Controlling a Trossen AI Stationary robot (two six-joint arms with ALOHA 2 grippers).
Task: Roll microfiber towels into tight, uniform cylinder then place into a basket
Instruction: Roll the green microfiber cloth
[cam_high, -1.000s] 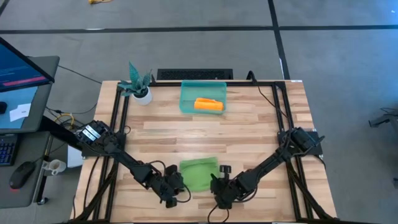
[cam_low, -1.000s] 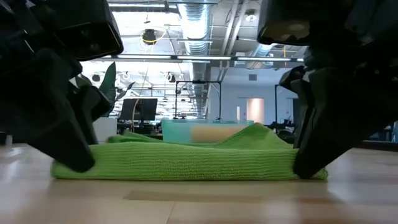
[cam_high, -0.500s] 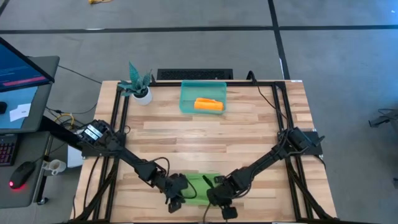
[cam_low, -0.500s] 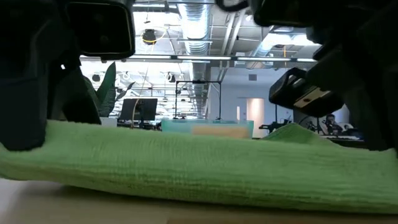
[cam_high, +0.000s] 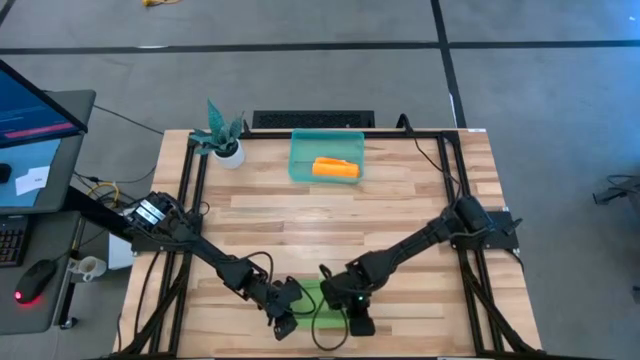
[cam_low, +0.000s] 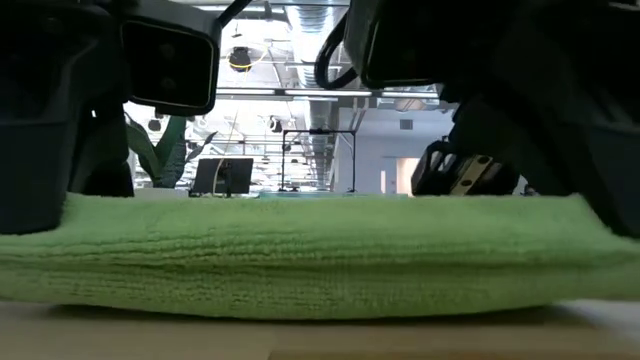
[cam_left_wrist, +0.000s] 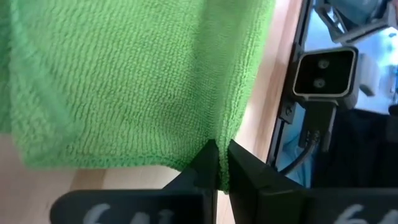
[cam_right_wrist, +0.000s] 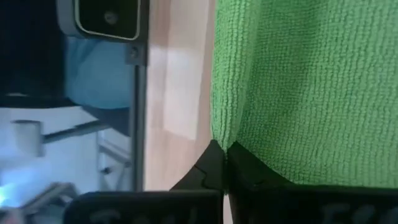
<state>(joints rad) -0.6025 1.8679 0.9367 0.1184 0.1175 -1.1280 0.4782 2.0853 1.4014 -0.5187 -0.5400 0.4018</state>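
Both of my arms are crowded at the near edge of the desk (cam_high: 330, 215), the green towel (cam_high: 322, 298) lying just inside that edge between them; in the low view it fills the picture from side to side as a thick folded band (cam_low: 300, 250) with bare wood showing under its front. The middle of the desk is open plank, with black frame rails running down both sides. At the far edge, well apart from the arms, the teal basket (cam_high: 300, 166) holds the orange towel (cam_high: 335, 168), rolled up and lying across it. A small white pot with a teal plant (cam_high: 222, 135) stands at the far left corner, just beside the basket's side of the desk. Left claw (cam_high: 283, 312) is down at the towel's left end; in the left wrist view its two dark fingers (cam_left_wrist: 205, 167) are pressed together with a fold of green cloth pinched between them. Right claw (cam_high: 350, 308) is at the towel's right end, likewise pinched tight on a fold at the cloth's edge (cam_right_wrist: 219, 146), fingers (cam_right_wrist: 211, 167) together, the wood strip and frame rail showing alongside.
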